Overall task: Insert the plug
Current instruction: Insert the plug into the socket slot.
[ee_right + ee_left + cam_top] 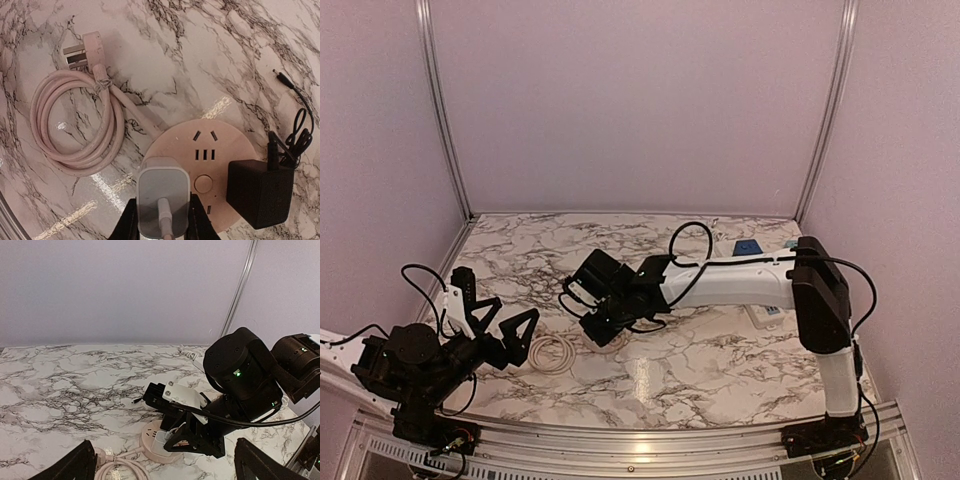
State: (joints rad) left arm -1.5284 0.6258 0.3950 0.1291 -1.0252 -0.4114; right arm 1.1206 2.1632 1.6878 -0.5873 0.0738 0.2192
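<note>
The white plug (163, 192) filled the bottom of the right wrist view. The right gripper's (189, 441) fingers (126, 226) pinched it on both sides, and the frame edge cut off its lower end and its white lead. It sat over the near rim of the round socket hub (202, 150) and covered that part of the face. No view showed whether its prongs were in a slot.

Just right of it, a black adapter (259, 192) overlapped the hub's edge. Its thin black lead (298, 125) was bundled behind it and ended in a barrel tip on the marble table (165, 45). A coiled pink cable (75, 127) lay tied to the left, with its pronged head beside the coil.

In the top view the right arm hid most of the hub. A white object (764, 316) and a blue object (748, 246) at the far right showed only in part. The left gripper (508, 328) hung near the table's left edge with its fingers spread wide, well apart from the hub.
</note>
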